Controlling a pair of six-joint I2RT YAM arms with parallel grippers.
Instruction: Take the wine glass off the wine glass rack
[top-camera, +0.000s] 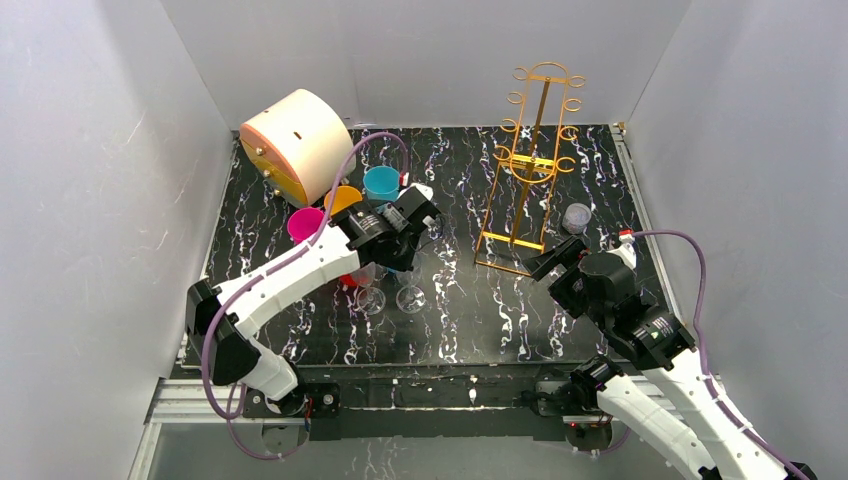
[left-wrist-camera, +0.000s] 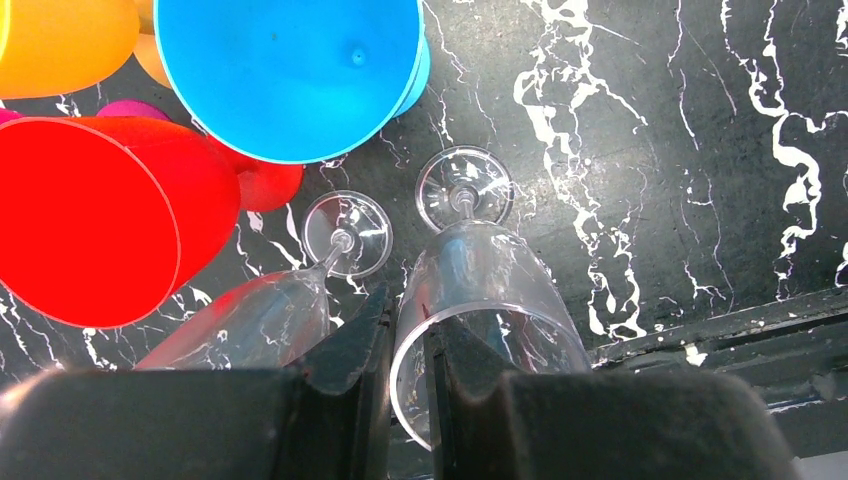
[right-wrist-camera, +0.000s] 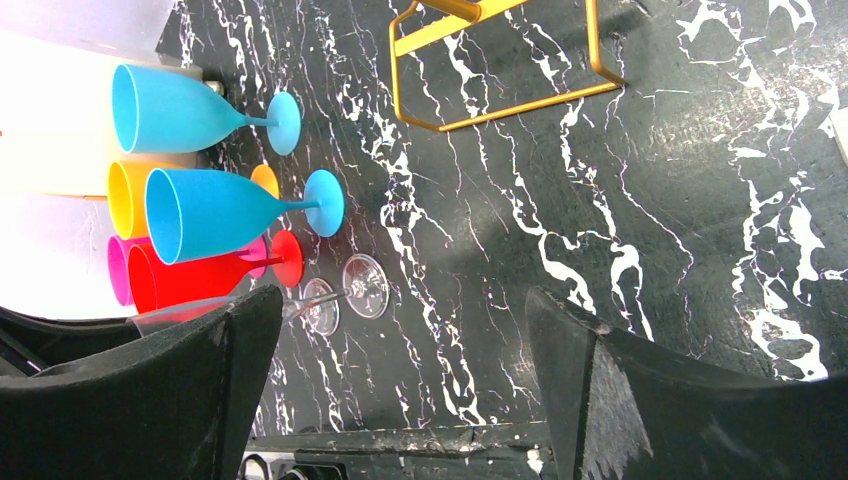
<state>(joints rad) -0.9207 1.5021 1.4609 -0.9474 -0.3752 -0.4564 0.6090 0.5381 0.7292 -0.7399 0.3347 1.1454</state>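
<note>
The gold wire wine glass rack (top-camera: 530, 160) stands at the back right with no glass on its hooks; its base also shows in the right wrist view (right-wrist-camera: 500, 60). My left gripper (top-camera: 408, 248) (left-wrist-camera: 408, 315) is shut on the rim of a clear wine glass (left-wrist-camera: 490, 280), one finger outside and one inside the bowl. The glass is upright with its foot (top-camera: 410, 297) at or just above the tabletop. A second clear wine glass (left-wrist-camera: 250, 320) stands beside it on the left. My right gripper (top-camera: 555, 262) (right-wrist-camera: 405, 305) is open and empty, in front of the rack's base.
Coloured wine glasses stand grouped left of centre: blue (top-camera: 381, 183), orange (top-camera: 342, 198), pink (top-camera: 305, 222), and red (left-wrist-camera: 90, 220) close to my left gripper. A round cream box (top-camera: 295, 145) sits back left. A small clear cup (top-camera: 576, 217) stands right of the rack.
</note>
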